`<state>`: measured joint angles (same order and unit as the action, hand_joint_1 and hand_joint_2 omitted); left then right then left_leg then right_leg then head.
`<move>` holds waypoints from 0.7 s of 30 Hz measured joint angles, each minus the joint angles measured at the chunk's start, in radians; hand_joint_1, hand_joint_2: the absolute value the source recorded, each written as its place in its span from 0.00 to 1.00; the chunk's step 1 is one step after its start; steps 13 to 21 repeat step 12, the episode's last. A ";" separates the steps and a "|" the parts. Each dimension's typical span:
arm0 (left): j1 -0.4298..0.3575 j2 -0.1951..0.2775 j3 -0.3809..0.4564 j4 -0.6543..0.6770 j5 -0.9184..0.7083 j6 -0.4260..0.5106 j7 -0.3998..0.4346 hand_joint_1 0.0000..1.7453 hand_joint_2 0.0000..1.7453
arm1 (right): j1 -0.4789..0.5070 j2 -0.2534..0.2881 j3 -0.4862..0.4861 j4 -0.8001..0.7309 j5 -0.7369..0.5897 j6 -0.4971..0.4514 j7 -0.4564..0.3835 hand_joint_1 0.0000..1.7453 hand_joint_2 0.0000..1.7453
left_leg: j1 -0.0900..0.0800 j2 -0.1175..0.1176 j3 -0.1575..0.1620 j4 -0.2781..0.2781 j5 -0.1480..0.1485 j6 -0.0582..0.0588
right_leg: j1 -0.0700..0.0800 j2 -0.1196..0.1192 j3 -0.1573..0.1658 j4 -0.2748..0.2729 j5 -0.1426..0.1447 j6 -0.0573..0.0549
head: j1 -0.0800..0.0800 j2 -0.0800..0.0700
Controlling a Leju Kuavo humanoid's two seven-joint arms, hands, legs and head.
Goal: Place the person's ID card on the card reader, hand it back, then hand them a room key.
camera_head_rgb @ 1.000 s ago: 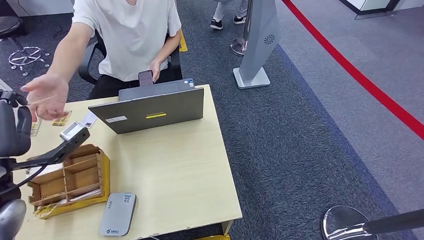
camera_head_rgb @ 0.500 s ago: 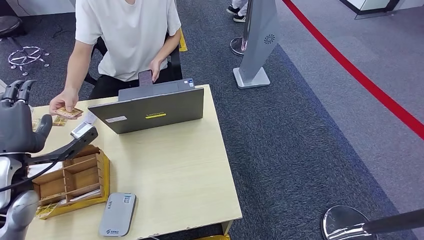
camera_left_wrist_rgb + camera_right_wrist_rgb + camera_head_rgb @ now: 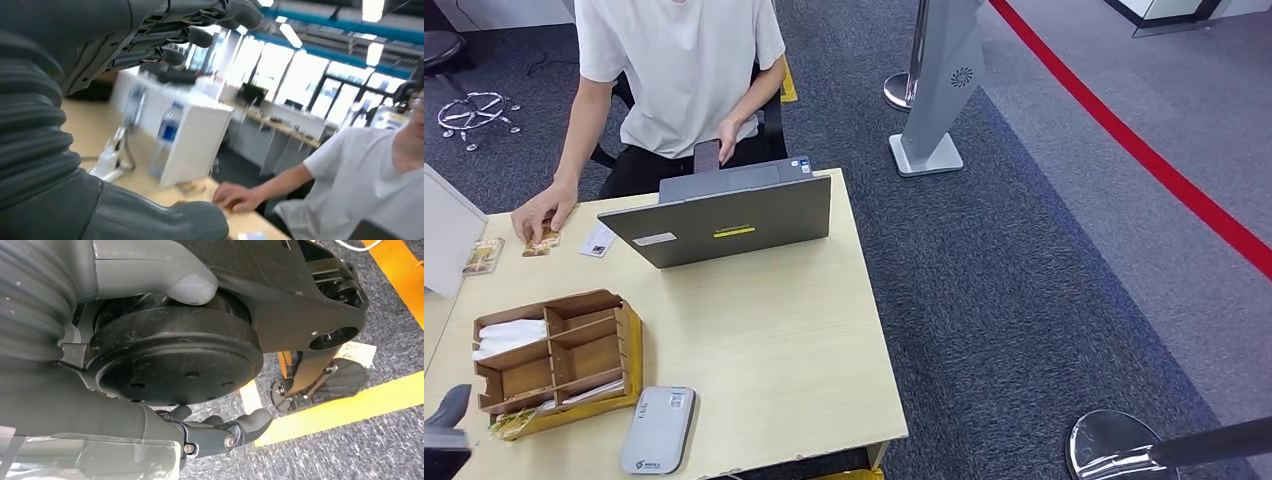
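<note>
The grey card reader [image 3: 658,428] lies at the table's front edge with nothing on it. A seated person rests a hand [image 3: 542,212] on a gold-patterned card [image 3: 541,242] at the table's far left; the same hand [image 3: 234,196] is seen in the left wrist view. A similar card [image 3: 482,256] and a small white card [image 3: 599,240] lie beside it. The wooden organizer [image 3: 559,360] holds white cards [image 3: 509,335]. My left hand [image 3: 125,45] is open and holds nothing, low at the table's near left corner [image 3: 444,430]. My right hand [image 3: 65,405] hangs by my body, fingers apart, holding nothing.
A grey laptop [image 3: 724,215] stands open toward the person at the table's far edge. A white box [image 3: 444,240] stands at the far left. A grey kiosk stand [image 3: 939,90] and a stanchion base [image 3: 1114,445] stand on the carpet to the right.
My left hand, raised at the left a second ago, has dropped to the lower left corner. The person's outstretched hand took a card and lowered it onto the table.
</note>
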<state>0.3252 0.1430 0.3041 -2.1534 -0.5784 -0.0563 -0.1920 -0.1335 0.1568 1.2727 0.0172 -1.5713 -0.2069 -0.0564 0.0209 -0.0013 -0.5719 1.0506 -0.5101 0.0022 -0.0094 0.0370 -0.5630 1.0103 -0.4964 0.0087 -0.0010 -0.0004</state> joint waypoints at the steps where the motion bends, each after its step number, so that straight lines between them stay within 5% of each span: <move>1: -0.011 -0.058 0.105 0.002 0.080 -0.108 -0.020 0.00 1.00 | 0.000 -0.001 -0.008 0.000 0.000 -0.001 -0.001 0.00 1.00 | 0.000 0.000 0.000 0.000 0.000 0.000 | 0.000 0.000 0.000 0.000 0.000 0.000 | 0.000 0.000; 5: -0.136 -0.244 0.601 0.088 0.350 -0.531 0.102 0.00 1.00 | 0.003 -0.004 -0.046 0.000 0.000 -0.001 -0.008 0.00 1.00 | 0.000 0.002 0.001 0.000 0.000 0.000 | 0.000 0.001 0.002 0.000 0.001 0.000 | 0.000 0.000; 7: -0.183 -0.311 0.793 0.169 0.431 -0.616 0.207 0.00 1.00 | 0.005 -0.006 -0.062 0.000 0.000 0.004 -0.009 0.00 1.00 | 0.000 0.003 0.002 0.000 0.000 0.000 | 0.000 0.001 0.002 0.000 0.001 -0.001 | -0.002 0.000; 10: -0.221 -0.388 0.985 0.284 0.467 -0.615 0.317 0.00 1.00 | 0.007 -0.009 -0.083 0.000 0.000 0.007 -0.008 0.00 1.00 | 0.000 0.000 0.002 0.000 0.000 0.000 | 0.000 -0.002 0.003 0.000 0.001 0.000 | -0.001 0.000; 12: -0.231 -0.417 1.052 0.348 0.447 -0.574 0.367 0.00 1.00 | 0.007 -0.010 -0.090 0.000 0.000 0.006 -0.005 0.00 1.00 | -0.001 -0.001 0.002 0.000 0.000 0.000 | -0.001 -0.004 0.004 0.000 0.001 0.000 | 0.000 0.000; 21: -0.231 -0.417 1.052 0.348 0.447 -0.574 0.367 0.00 1.00 | 0.007 -0.010 -0.090 0.000 0.000 0.006 -0.005 0.00 1.00 | -0.001 -0.001 0.002 0.000 0.000 0.000 | -0.001 -0.004 0.004 0.000 0.001 0.000 | 0.000 0.000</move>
